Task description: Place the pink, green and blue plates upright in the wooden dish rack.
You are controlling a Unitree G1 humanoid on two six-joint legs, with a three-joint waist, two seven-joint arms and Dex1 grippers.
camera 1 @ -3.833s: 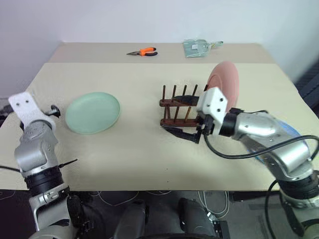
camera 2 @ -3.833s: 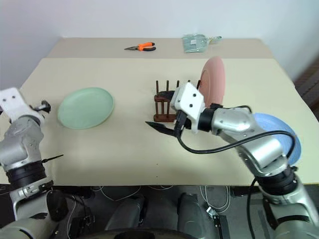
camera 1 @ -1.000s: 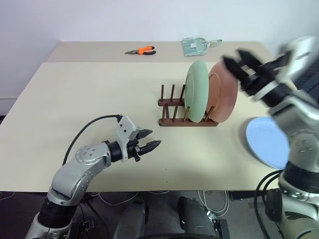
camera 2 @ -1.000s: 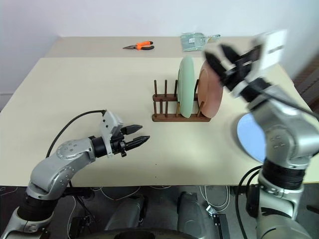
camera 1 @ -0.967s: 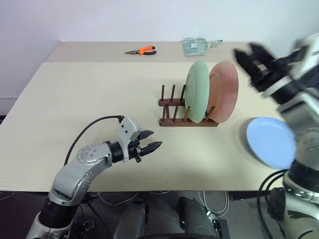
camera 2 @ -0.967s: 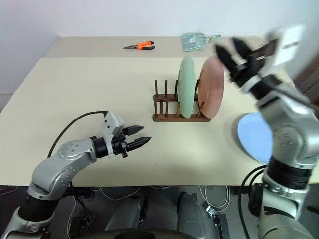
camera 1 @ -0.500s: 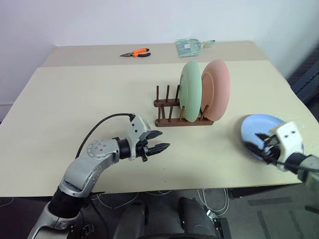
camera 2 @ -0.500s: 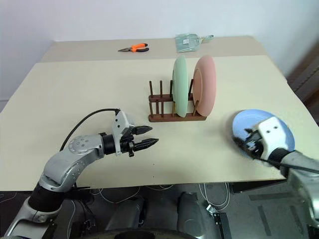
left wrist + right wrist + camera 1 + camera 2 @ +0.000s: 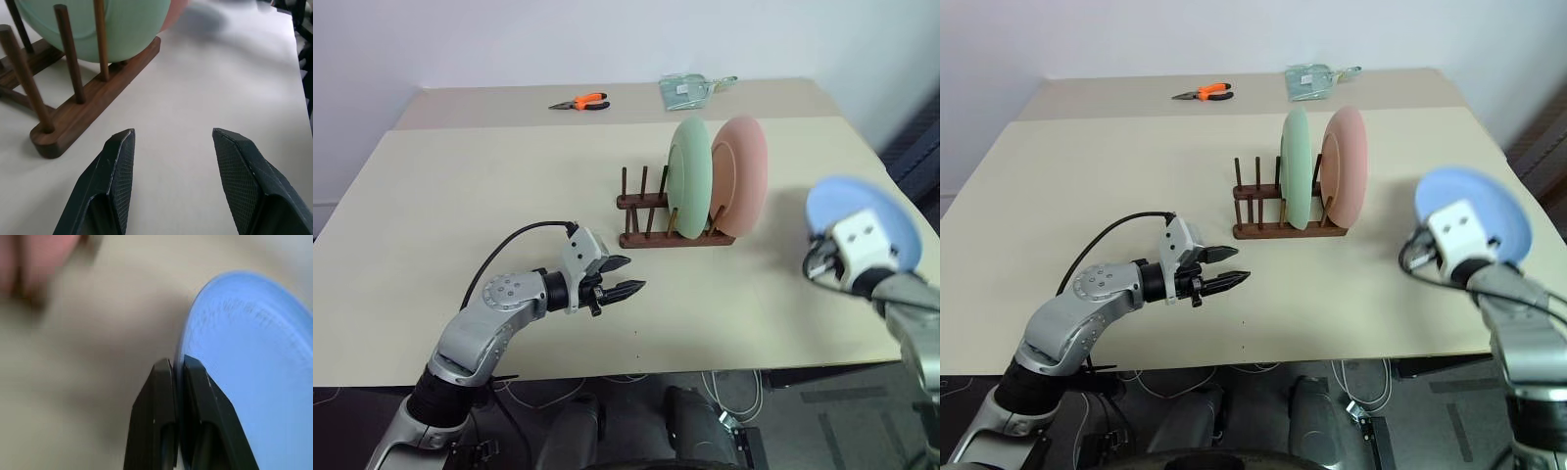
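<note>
Blue plate (image 9: 249,357) cut off at the edge — pink plate (image 9: 34,259) blurred.
</note>
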